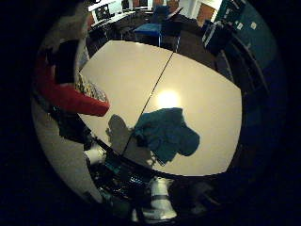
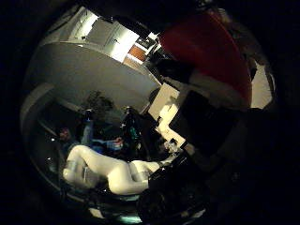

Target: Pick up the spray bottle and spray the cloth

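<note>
The spray bottle (image 1: pixel 75 96) filled the little finger side view's near field, its red trigger head close against the palm and a patterned label showing behind it. That closeness suggested the bottle was already held up off the worktop (image 1: pixel 197 80), carried rather than standing. In the thumb side view the same red head loomed large beside the black and white parts of the hand (image 2: pixel 197 117), which seemed wrapped about the bottle's body, though the curl of the fingers was too dark to confirm; I could not tell for certain whether they were clamped round it or merely lying against it.

Further along, the pale worktop spread out below, split by a dark seam running from its far edge toward the near edge. The cloth (image 1: pixel 167 132), a crumpled teal heap, lay close to the near edge just beside that seam, with a bright glare on the surface just beyond it. A shadow, probably of the hand and bottle, fell on the worktop touching the cloth's side.

The bottle seemed lifted so that its nozzle could be turned toward the cloth; spraying looked not yet done, judging by the wide gap between them.
</note>
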Robot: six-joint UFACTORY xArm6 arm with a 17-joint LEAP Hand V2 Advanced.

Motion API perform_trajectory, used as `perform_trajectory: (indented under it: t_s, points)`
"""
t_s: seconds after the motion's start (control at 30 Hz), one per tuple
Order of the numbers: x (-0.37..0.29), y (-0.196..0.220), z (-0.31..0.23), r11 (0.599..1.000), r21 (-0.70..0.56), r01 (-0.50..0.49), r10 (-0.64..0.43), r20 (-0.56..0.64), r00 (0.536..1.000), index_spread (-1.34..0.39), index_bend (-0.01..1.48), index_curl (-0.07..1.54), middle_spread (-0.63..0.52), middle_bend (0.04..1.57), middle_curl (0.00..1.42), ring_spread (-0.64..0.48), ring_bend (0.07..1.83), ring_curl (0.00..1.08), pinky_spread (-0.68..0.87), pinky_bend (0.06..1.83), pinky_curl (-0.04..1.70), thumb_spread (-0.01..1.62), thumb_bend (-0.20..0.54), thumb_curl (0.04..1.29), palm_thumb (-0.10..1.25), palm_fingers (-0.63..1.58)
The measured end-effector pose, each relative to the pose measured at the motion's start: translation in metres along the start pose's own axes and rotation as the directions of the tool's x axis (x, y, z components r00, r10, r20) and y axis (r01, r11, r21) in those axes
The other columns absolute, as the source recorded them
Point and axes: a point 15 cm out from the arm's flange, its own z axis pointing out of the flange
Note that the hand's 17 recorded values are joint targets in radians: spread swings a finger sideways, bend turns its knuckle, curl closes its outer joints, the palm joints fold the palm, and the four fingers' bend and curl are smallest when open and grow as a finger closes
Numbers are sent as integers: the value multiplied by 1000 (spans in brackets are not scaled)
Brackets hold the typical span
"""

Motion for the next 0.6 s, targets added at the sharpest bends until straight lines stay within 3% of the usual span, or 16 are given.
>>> perform_trajectory:
  t_s: [0.2, 0.6]
  points:
    - [-5, 9, 26, 999, 40, -4, 1, 75, 997, -159, 1222, 706, -86, 1391, 626, -164, 1469, 620, -216, 1075, 1113, 1117, -12, 540, 1077, 1187]
    - [16, 20, 59, 996, 84, -16, 7, 108, 994, -159, 1222, 705, -86, 1391, 626, -164, 1469, 620, -216, 1074, 1114, 1116, -12, 549, 1082, 1187]
